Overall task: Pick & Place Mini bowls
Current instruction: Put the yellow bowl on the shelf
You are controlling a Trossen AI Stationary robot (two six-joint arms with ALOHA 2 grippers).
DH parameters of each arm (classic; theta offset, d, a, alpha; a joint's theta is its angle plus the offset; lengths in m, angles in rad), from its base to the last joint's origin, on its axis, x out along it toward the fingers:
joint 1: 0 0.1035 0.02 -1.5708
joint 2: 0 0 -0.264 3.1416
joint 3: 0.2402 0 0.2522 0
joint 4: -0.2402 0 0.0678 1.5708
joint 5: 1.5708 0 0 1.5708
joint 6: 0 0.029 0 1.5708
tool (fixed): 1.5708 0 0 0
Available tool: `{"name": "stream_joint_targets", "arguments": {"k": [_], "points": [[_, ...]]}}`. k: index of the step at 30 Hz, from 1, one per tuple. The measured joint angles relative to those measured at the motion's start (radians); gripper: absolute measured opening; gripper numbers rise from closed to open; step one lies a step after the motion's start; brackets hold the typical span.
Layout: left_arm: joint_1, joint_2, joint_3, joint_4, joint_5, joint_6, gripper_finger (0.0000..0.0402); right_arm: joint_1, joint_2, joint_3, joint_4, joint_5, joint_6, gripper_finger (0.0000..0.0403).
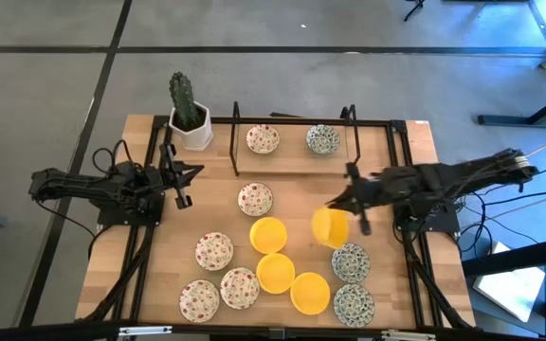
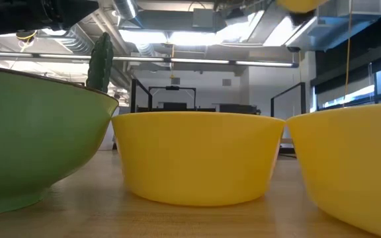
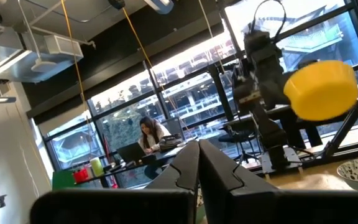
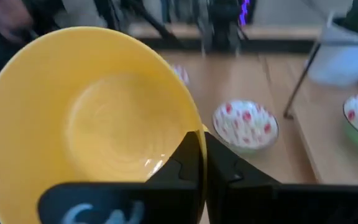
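Observation:
My right gripper [image 1: 349, 210] is shut on a plain yellow mini bowl [image 1: 330, 227], held in the air above the table's middle right; the left wrist view shows that bowl [image 3: 322, 90] tilted beside the right arm. Three more yellow bowls [image 1: 275, 272] sit on their bases on the table, with several red-speckled bowls [image 1: 213, 250] and two blue-green ones [image 1: 350, 262]. One red-speckled bowl [image 1: 263, 139] and one blue-green bowl [image 1: 322, 139] stand inside the black frame at the far edge. My left gripper [image 1: 180, 188] waits shut at the table's left, touching nothing. My right gripper pinches the yellow bowl by its rim [image 4: 194, 134], one finger on the inner side and one on the outer. The fingers come from the table's right side. The bowl is lifted clear of the table and tilted, with its hollow facing my wrist camera.
A white pot with a cactus [image 1: 190, 118] stands at the far left corner. A black wire frame [image 1: 292, 123] runs along the far edge. In the low view, yellow bowls [image 2: 194, 155] and a green-looking one [image 2: 32, 145] fill the foreground. A person sits in the room beyond [image 3: 151, 134].

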Motion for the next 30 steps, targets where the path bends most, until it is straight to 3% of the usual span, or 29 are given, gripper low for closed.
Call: {"name": "stream_joint_targets", "arguments": {"k": [6, 11, 23, 30], "points": [[0.0, 0.0, 0.0, 0.0, 0.0, 0.0, 0.0006, 0.028, -0.222, -0.287, 0.214, 0.032, 0.056, 0.0004], [0.0, 0.0, 0.0, 0.0, 0.0, 0.0, 0.0002, 0.027, -0.315, -0.43, 0.329, 0.034, 0.081, 0.0004], [0.0, 0.0, 0.0, -0.008, -0.001, 0.026, 0.0004, 0.014, -0.371, -0.61, 0.543, 0.106, -0.021, 0.0005], [0.0, 0.0, 0.0, -0.014, -0.001, 0.026, 0.0008, -0.036, -0.327, -0.591, 0.54, 0.142, -0.002, 0.0005]]}}
